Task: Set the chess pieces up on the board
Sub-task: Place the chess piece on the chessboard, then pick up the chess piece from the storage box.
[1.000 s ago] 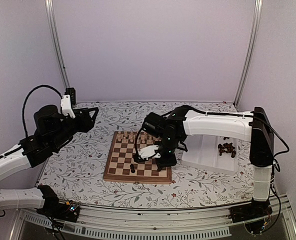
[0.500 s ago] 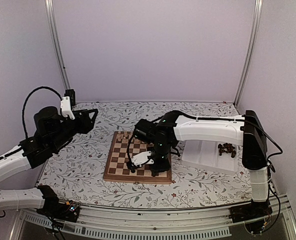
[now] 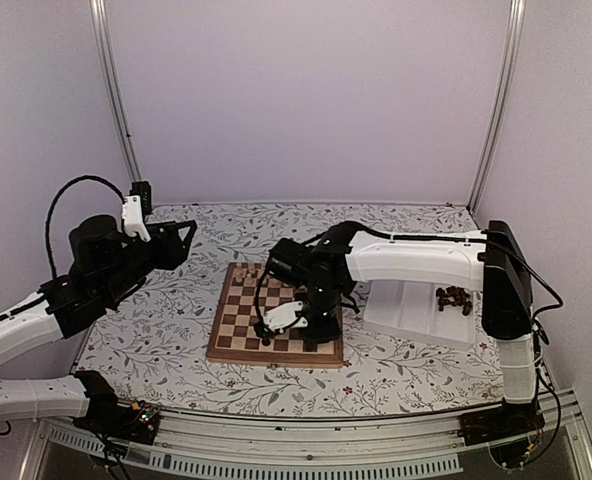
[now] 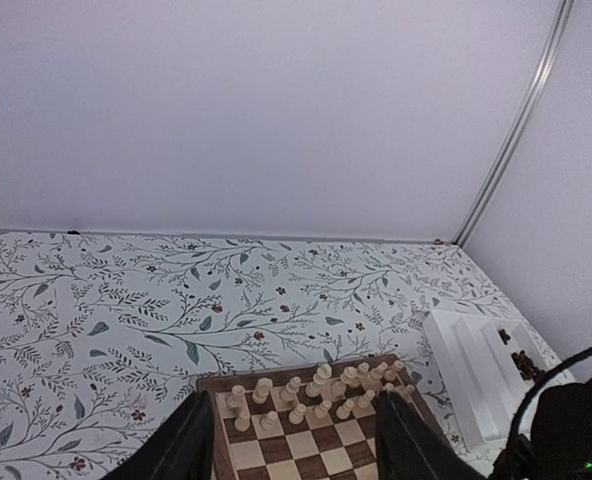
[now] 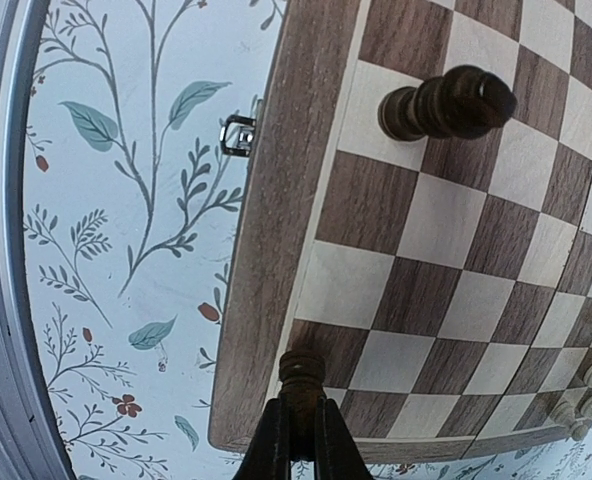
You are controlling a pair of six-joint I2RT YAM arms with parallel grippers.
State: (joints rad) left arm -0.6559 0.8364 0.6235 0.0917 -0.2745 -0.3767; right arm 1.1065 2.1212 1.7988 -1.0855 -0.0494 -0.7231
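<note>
Right wrist view: R gripper (image 5: 298,415) is clamped on a dark piece (image 5: 301,368). A rounded, collared end shows past the fingertips, but which end I can't tell. Piece sits over the board (image 5: 276,200), just inside the brown border. Can't tell if it touches wood yet. Top view puts this at the board's near edge, right half. Other dark piece (image 5: 446,105) stands upright on a light square in the same border row, a few squares off. Pale pieces (image 4: 306,388) fill the far rows. Rest of the dark pieces (image 3: 454,297) sit heaped in the tray (image 3: 416,315), right of the board.

L gripper (image 4: 291,455): fingers apart, nothing between, raised left of the board & facing across it.

Handling, my read: turned wood, so light, stiff, not fragile. But it's smooth & round, so likely to twist or slip in a 2-finger pinch. Narrow base + taller body = prob. tips easily, esp. if let go tilted or brushed by a finger on the way out. Best hold: neck/waist under the head, one finger each side, axis upright. Pinching the rounded head or flared base would prob. squirt it out. Tray pieces lie jumbled & touching, so take one from the heap's edge.
</note>
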